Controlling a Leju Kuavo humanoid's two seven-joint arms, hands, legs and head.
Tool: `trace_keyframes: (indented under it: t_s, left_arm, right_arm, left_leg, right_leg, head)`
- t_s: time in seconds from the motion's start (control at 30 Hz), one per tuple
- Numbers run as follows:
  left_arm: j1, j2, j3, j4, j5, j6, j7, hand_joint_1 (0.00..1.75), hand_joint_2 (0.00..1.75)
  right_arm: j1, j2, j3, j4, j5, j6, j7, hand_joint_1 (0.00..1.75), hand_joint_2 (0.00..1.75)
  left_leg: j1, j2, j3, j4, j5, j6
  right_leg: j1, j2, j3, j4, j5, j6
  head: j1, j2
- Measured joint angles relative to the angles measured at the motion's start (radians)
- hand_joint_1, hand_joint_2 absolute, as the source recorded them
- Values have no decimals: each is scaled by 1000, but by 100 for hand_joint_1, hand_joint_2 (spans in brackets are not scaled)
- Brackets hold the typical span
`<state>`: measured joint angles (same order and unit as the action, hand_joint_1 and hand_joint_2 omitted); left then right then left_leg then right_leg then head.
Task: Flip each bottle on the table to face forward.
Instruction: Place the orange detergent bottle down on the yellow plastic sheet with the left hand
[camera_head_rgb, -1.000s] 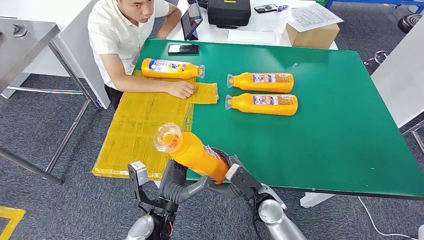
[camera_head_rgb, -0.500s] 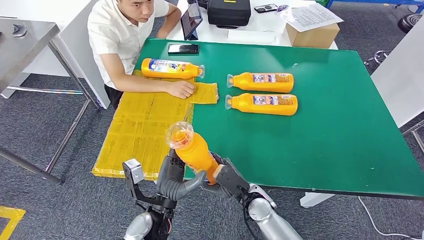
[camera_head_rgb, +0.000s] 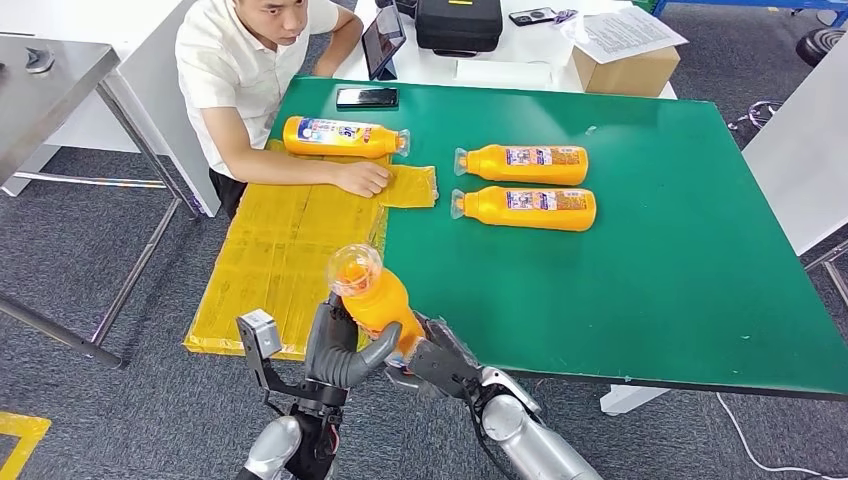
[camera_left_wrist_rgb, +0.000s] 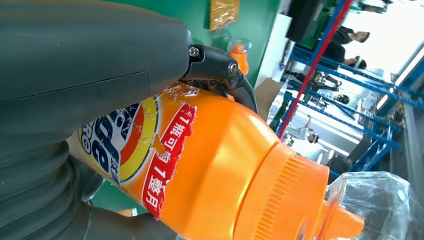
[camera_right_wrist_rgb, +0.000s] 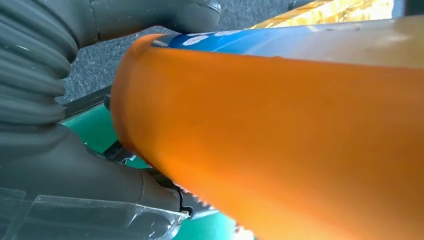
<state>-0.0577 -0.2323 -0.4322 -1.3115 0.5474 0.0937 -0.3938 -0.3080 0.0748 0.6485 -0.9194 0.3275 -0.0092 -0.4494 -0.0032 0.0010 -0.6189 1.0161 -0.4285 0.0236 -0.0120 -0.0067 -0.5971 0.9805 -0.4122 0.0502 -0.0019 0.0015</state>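
- Grey carpet surrounds a green desk (camera_head_rgb: 640, 260), with a white table holding a black case (camera_head_rgb: 458, 24), a tablet (camera_head_rgb: 384, 40) and a cardboard box (camera_head_rgb: 626, 72) just beyond its far edge.
- A yellow mat (camera_head_rgb: 270, 250) covers the desk's left side and hangs over the left edge.
- A person in a white shirt (camera_head_rgb: 235, 70) sits at the far left corner, one forearm lying across the mat, the hand (camera_head_rgb: 362, 178) resting on it.
- A black phone (camera_head_rgb: 366, 98) lies near the far edge, just beside that person.
- One orange bottle (camera_head_rgb: 340, 137) lies on its side at the far end of the mat, its cap pointing right.
- Two more orange bottles lie on their sides near the middle of the desk, parallel and close together, caps pointing left: the farther one (camera_head_rgb: 525, 163) and the nearer one (camera_head_rgb: 530, 207).
- A fourth orange bottle, the held bottle (camera_head_rgb: 380, 300), is lifted off the desk above the near edge, tilted, its clear cap uppermost and pointing away from the robot.
- The left hand (camera_head_rgb: 335, 345) grasps the held bottle's body from the left, thumb and fingers wrapped around it; the left wrist view shows its printed label against the thumb.
- The right hand (camera_head_rgb: 435, 358) grasps the base of the same bottle from the right, with the orange body between its grey thumb and fingers in the right wrist view.
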Motion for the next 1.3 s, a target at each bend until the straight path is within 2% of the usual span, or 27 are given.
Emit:
trace_keyframes:
  t_s: [0.07,0.1,0.17,0.2,0.23,0.43,0.7,0.9,0.97,1.03,1.17,1.3]
  left_arm:
    - [-10,0,-14,17,-25,5,-10,175,175]
    - [-16,0,-19,26,-28,3,-12,175,175]
    - [-26,0,-24,40,-28,-3,-12,175,175]
    - [-31,0,-26,46,-28,-8,-12,175,175]
    - [-35,0,-27,51,-27,-12,-12,175,175]
    - [-50,0,-26,63,-16,9,-23,175,175]
    - [-52,1,-18,20,-73,141,-60,175,175]
    - [-61,0,4,-44,-121,309,-133,175,175]
    - [-72,2,16,-61,-180,385,-163,175,175]
    - [-84,5,24,-68,-253,449,-182,175,175]
    - [-103,15,48,-52,-389,519,-168,175,175]
    - [-131,31,66,24,-795,591,-85,175,175]
  right_arm:
    - [-2,0,3,4,3,-6,2,168,175]
    - [-3,0,4,6,2,-7,2,151,175]
    - [-4,0,5,9,-2,-5,-2,64,175]
    - [-4,0,6,10,-5,-3,-6,26,175]
    - [-3,0,7,10,-7,-1,-10,0,175]
    - [18,0,11,0,-15,-27,-50,0,175]
    - [69,6,27,-98,85,-227,-119,0,175]
    - [109,7,46,-201,225,-561,-187,0,175]
    - [122,7,49,-233,267,-637,-191,0,175]
    - [141,15,29,-263,316,-674,-206,0,175]
    - [206,58,-87,-359,450,-683,-240,0,0]
    - [252,106,-216,-511,493,-685,-246,0,0]
  left_leg:
    - [0,0,0,0,0,0]
    - [0,0,0,0,0,0]
    - [0,0,0,0,0,0]
    - [0,0,0,0,0,0]
    - [0,0,0,0,0,0]
    - [0,0,0,0,0,0]
    - [0,0,-1,0,0,0]
    - [0,0,-1,0,0,0]
    - [0,-1,-1,0,0,0]
    - [0,-2,-1,0,0,0]
    - [0,-2,-1,0,0,0]
    - [0,-3,-1,0,0,0]
  right_leg:
    - [0,0,0,0,0,0]
    - [0,0,0,0,0,0]
    - [0,0,0,0,0,0]
    - [0,0,0,0,0,0]
    - [0,0,0,0,0,0]
    - [0,0,0,0,0,0]
    - [0,0,-1,0,0,0]
    - [0,0,-1,0,0,0]
    - [0,-1,-1,0,0,0]
    - [0,-2,-1,0,0,0]
    - [0,-2,-1,0,0,0]
    - [0,-2,-1,0,0,0]
  head:
    - [0,0]
    - [0,0]
    - [0,0]
    - [0,0]
    - [0,0]
    - [0,0]
    - [0,0]
    - [0,0]
    - [0,0]
    - [0,0]
    - [0,0]
    - [0,0]
